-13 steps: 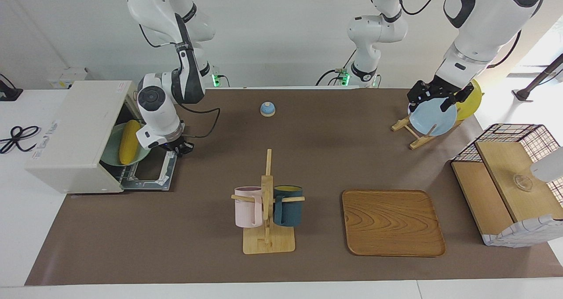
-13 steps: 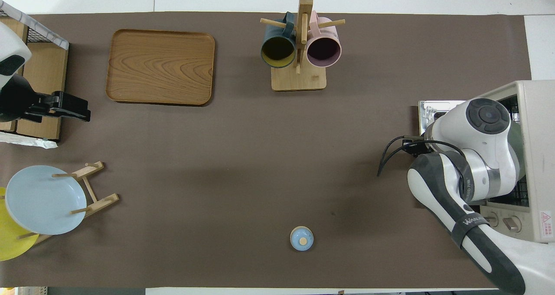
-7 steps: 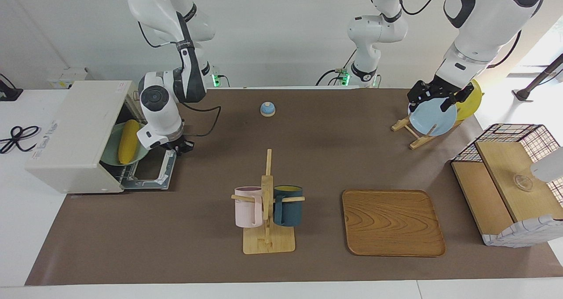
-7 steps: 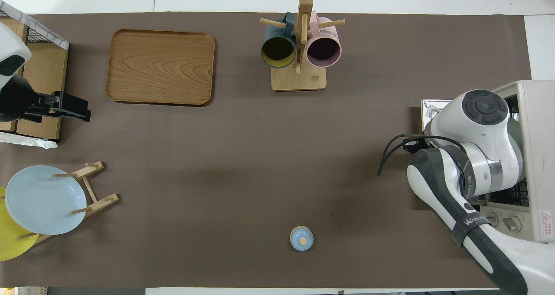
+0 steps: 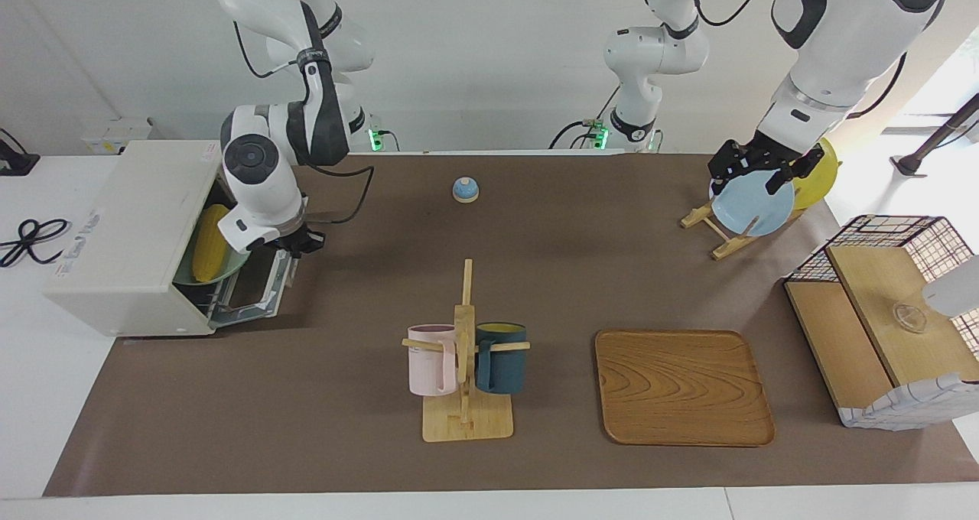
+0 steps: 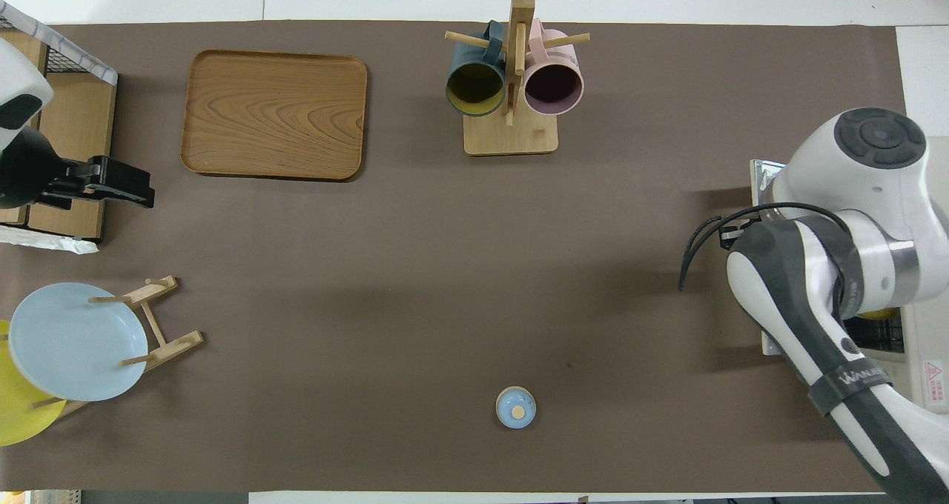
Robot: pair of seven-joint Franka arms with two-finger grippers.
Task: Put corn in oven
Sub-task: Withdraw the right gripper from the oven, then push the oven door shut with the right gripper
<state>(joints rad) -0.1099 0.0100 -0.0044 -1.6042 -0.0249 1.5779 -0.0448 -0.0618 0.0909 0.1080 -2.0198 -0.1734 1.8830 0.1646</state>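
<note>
The cream-white oven (image 5: 130, 229) stands at the right arm's end of the table. The yellow corn (image 5: 206, 245) lies on a mint-green plate (image 5: 222, 271) inside it. The oven door (image 5: 256, 294) is tilted up, partly shut. My right gripper (image 5: 300, 243) is at the door's upper edge, against it. In the overhead view the right arm covers the gripper, and only the door's edge (image 6: 764, 174) and a strip of the oven (image 6: 923, 374) show. My left gripper (image 5: 753, 170) waits up in the air by the plate rack.
A mug rack (image 5: 465, 352) with a pink and a dark blue mug stands mid-table, with a wooden tray (image 5: 683, 386) beside it. A small blue bell (image 5: 465, 190) lies nearer to the robots. A blue plate (image 5: 753, 206) and a yellow plate (image 5: 818, 176) stand on a rack. A wire-and-wood basket box (image 5: 887, 313) stands at the left arm's end.
My right gripper has moved up and toward the oven, and the door has swung from lying flat to partly shut. The left arm has not moved.
</note>
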